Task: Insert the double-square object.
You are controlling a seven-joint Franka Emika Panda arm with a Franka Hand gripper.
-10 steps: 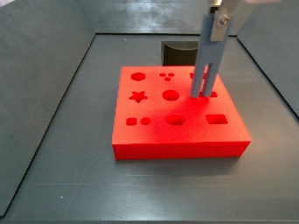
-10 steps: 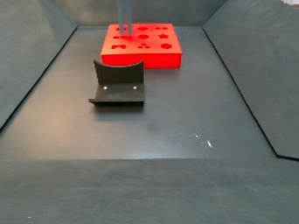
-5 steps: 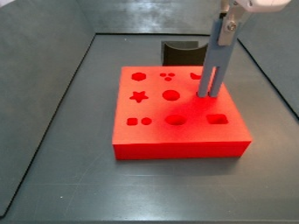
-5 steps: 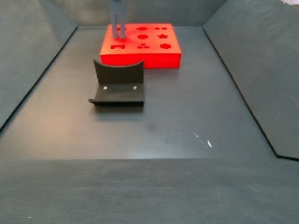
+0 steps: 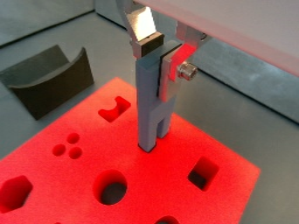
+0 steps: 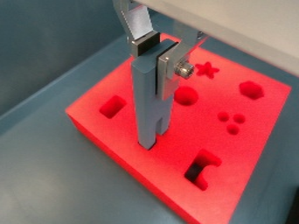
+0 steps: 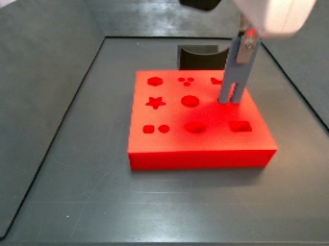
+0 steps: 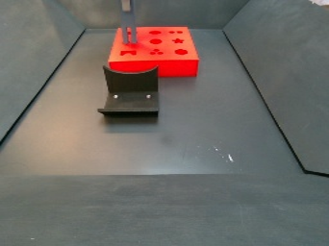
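Observation:
The double-square object (image 5: pixel 153 105) is a long grey-blue bar held upright. My gripper (image 5: pixel 158 59) is shut on its upper end, with one silver finger (image 5: pixel 177 63) on each side. It also shows in a wrist view (image 6: pixel 149 101) with the gripper (image 6: pixel 158 57). The bar's lower end is sunk into the red block (image 5: pixel 70 179) (image 6: pixel 117 131); the hole under it is hidden. In a side view the bar (image 7: pixel 236 72) stands at the right of the red block (image 7: pixel 180 135). In a side view the bar (image 8: pixel 126 24) stands at the block's (image 8: pixel 161 58) left.
The dark fixture (image 8: pixel 130 91) stands on the floor in front of the red block and shows behind it in a side view (image 7: pixel 199 55) and in a wrist view (image 5: pixel 47 74). The block has several shaped holes. Grey walls (image 7: pixel 64 67) bound the floor.
The gripper has come down and a little to the right with the bar. Less of the bar shows above the red block than before.

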